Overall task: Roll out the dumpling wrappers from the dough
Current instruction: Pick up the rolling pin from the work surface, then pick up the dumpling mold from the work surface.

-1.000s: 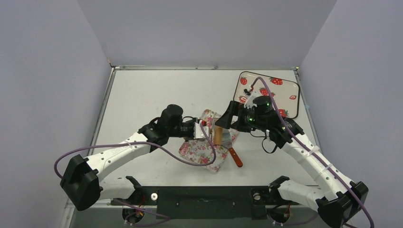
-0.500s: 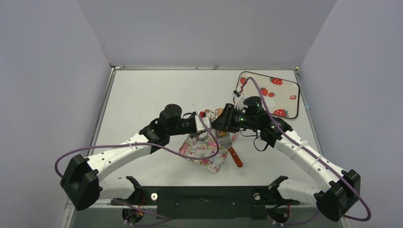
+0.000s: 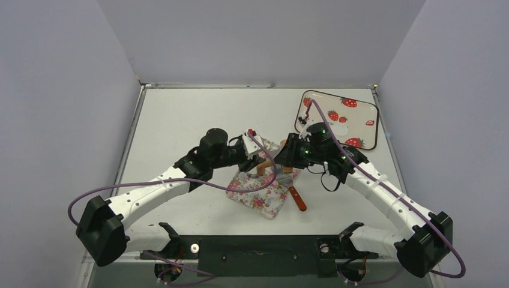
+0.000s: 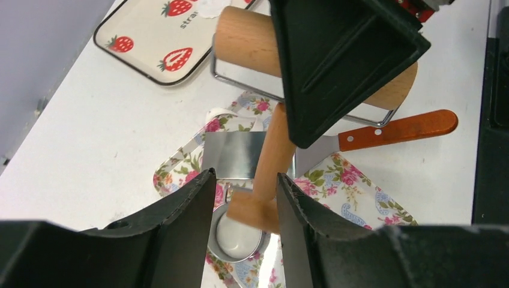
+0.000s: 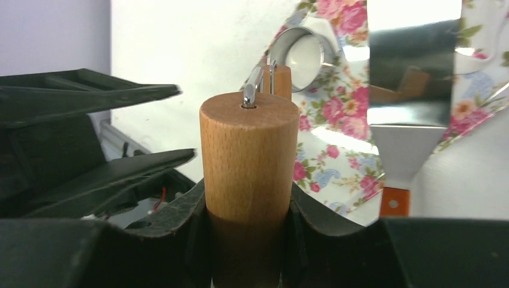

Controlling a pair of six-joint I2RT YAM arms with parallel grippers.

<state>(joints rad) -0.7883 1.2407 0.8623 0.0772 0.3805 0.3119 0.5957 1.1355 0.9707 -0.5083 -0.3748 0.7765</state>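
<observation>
Roller (image 5: 249, 156) clamped by its drum in the right gripper (image 5: 249, 207), over the floral tray (image 4: 354, 186); left gripper (image 4: 244, 177) parted beside the handle, not pinching; dough (image 4: 239, 235) lies inside the silver ring (image 5: 281, 43) there; rolling seemingly not begun.

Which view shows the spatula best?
Left wrist: the spatula shows blade and handle, only crossed by the roller and the right gripper. Right wrist shows its blade, handle mostly hidden; top external shows mainly its handle.
</observation>
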